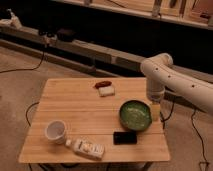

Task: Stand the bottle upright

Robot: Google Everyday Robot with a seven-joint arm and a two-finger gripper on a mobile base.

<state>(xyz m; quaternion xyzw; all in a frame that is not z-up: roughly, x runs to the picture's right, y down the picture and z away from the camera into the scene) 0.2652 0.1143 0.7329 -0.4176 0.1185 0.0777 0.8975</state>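
Note:
The bottle (87, 148) is small and white with a yellow-orange label. It lies on its side near the front edge of the wooden table (75, 105), just right of the white mug (55, 131). My gripper (155, 111) hangs from the white arm at the table's right edge, just right of the green bowl (135, 115). It is far from the bottle and holds nothing that I can see.
A black flat device (125, 137) lies in front of the bowl. A small white block (106, 91) and a red object (102, 84) sit near the table's back edge. A low shelf with cables runs behind the table.

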